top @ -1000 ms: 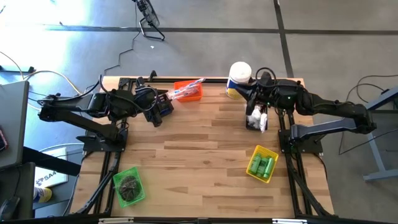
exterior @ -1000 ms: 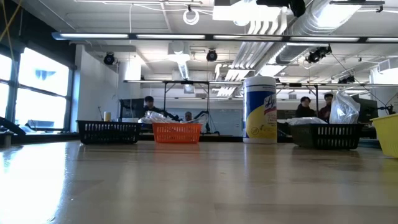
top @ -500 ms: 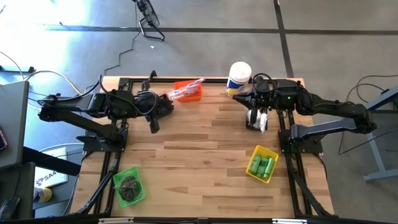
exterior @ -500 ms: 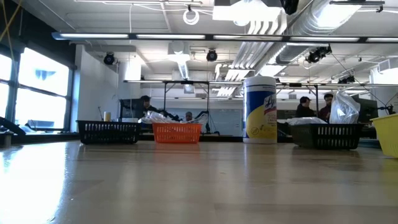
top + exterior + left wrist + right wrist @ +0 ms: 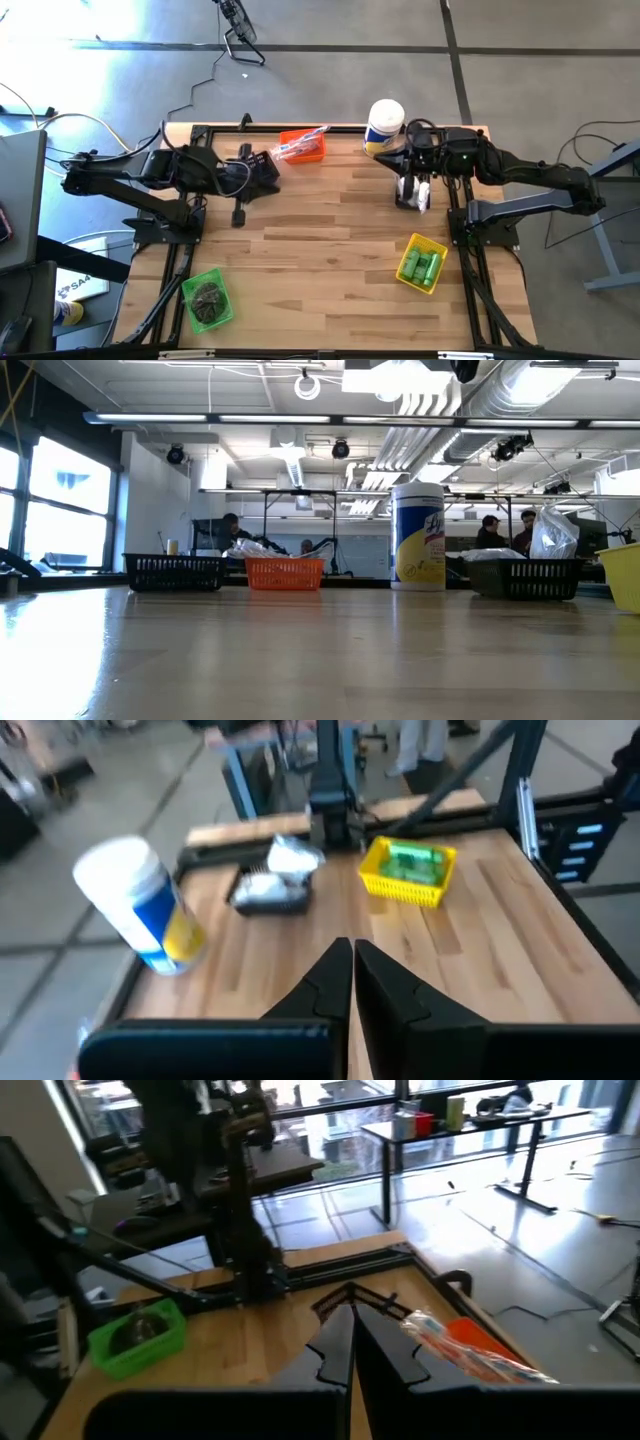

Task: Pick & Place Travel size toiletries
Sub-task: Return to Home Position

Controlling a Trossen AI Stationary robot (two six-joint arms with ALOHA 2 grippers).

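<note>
Working from the left: a small green plastic bin [image 5: 192,283] sits by the worktop's near-left corner with a dark round bundle [image 5: 207,293] lying in it. The left gripper [image 5: 352,948] hangs over the left part of the worktop, level and facing the right edge. Its two dark fingers are pressed together with nothing between them. Next to that arm, at the far edge, stands the left black mesh bin [image 5: 175,572]; I can't make out what is in it.

Just right of that is the small orange mesh bin [image 5: 312,157], also against the far edge, with clear-wrapped slim packets [image 5: 296,147] poking over its rim. Right of centre on the far edge is the tall white canister with the yellow label [image 5: 385,122], upright.

The right black mesh bin [image 5: 525,578] sits just nearer than the canister and holds white cotton packs [image 5: 423,197]. The right gripper [image 5: 350,1315] sits above that bin — closed on nothing and facing the left edge. Further toward the near-right corner lies the yellow plastic bin [image 5: 437,247], with bright green mini bottles [image 5: 420,268] inside.
</note>
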